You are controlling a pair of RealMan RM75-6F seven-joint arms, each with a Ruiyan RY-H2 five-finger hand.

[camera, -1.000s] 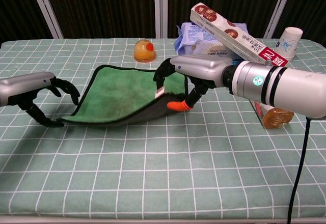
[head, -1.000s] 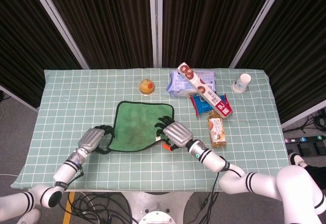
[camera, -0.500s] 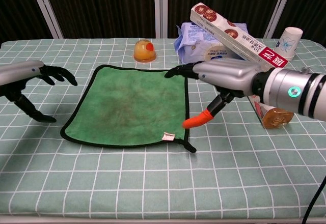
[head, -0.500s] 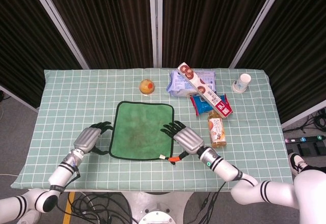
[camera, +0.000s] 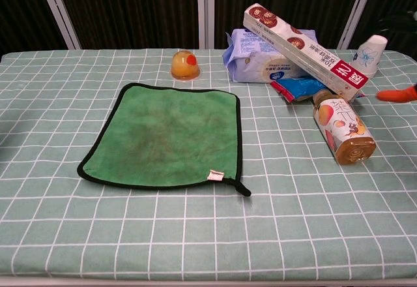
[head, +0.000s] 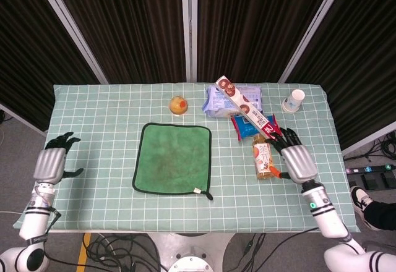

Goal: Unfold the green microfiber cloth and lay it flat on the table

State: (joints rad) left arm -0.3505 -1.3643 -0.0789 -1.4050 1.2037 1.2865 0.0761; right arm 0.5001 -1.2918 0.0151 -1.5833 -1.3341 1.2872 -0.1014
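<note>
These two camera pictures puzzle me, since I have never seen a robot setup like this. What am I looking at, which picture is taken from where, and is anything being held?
It is a robot with two arms, each ending in a humanlike hand. The head view looks down from above; the chest view looks across the table from lower down.

On the checked tablecloth the green microfiber cloth lies spread flat. Behind it sits a small jelly cup. To the right are a blue packet, a long biscuit box leaning across it, a bottle on its side and a paper cup.

The left hand hangs over the table near its left edge; the right hand is beside the bottle. Both have their fingers spread and hold nothing. The chest view shows only an orange fingertip at its right edge.
</note>
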